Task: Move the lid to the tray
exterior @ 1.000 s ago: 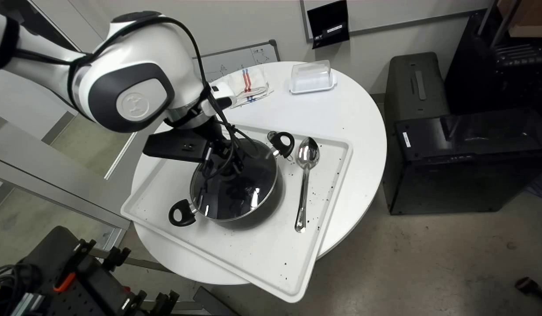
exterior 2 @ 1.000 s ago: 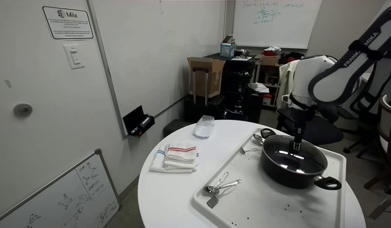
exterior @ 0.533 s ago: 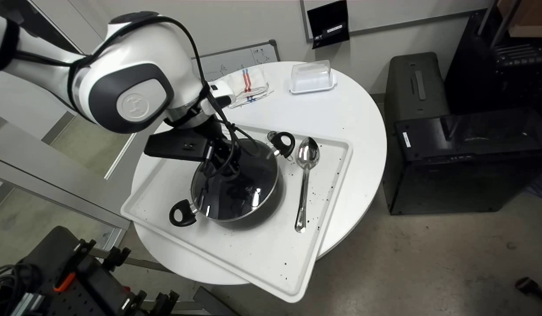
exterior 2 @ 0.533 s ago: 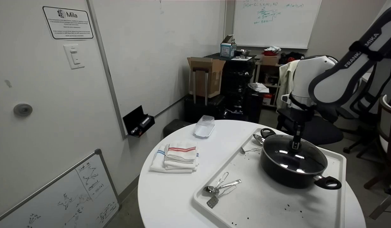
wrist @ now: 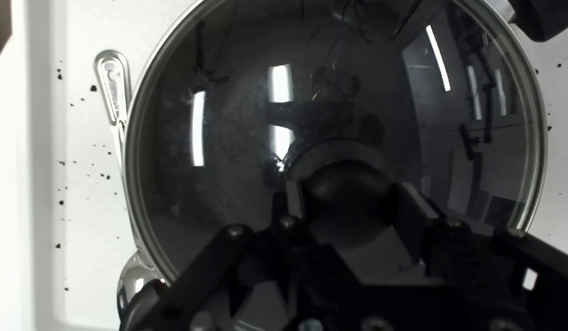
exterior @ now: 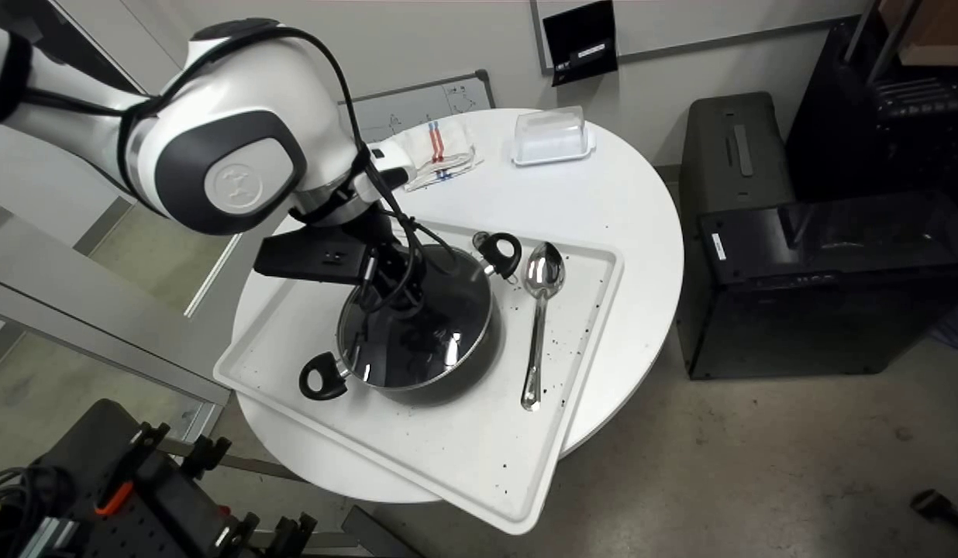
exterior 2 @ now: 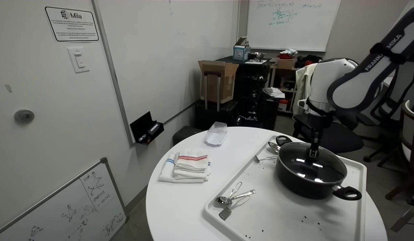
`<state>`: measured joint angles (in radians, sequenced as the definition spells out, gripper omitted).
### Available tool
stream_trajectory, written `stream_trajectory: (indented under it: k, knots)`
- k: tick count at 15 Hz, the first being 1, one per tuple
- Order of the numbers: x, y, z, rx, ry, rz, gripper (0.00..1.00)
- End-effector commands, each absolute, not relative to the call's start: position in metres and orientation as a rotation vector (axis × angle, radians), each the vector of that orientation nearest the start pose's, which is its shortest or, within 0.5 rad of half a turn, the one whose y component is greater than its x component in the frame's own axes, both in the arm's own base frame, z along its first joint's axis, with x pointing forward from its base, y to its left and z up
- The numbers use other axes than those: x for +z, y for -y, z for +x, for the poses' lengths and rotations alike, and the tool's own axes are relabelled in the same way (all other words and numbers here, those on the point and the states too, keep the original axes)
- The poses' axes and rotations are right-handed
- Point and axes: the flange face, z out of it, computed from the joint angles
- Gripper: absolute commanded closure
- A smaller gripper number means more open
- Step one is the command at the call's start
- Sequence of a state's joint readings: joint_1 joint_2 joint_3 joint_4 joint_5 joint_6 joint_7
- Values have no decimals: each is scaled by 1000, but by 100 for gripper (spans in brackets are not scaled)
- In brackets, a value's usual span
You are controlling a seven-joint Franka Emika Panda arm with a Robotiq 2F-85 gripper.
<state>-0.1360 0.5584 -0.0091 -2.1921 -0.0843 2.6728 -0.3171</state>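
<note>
With claw [wrist: 355, 200] partly closed, clasping the knob [wrist: 348, 204] of the dark lid [exterior 2: 314, 169], seated on the black pan [exterior 2: 296, 185], beside a metal spoon [exterior: 539, 314] on the white tray [exterior: 456, 457]

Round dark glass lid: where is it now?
On the right in an exterior view, the round dark glass lid sits on the black round pan, with the black tool at the lid's centre.

Both exterior views: flat, dim, greyish light; mostly sharp. Soft shadow on the white rectangular tray [exterior 2: 277, 211], near side of the black round pan [exterior 2: 300, 185]. Wrist view: bar-shaped white glare on the dark shiny domed lid [wrist: 334, 115]; white round table [wrist: 3, 184] blown out at left; black fingers [wrist: 410, 218] underexposed, blurred.
</note>
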Motion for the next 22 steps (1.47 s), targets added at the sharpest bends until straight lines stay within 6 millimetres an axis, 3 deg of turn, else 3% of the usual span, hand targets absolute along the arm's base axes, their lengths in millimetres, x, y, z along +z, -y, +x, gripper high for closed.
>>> stream_trajectory:
  k: [1,6,10,14,22]
  knots:
    - [156,71,527,88,490,-3124,75]
    - [190,52,524,45,639,-3088,75]
    - [200,20,525,80,783,-3043,75]
    - [198,-31,525,147,969,-2974,75]
    - [181,-153,511,183,1436,-2866,75]
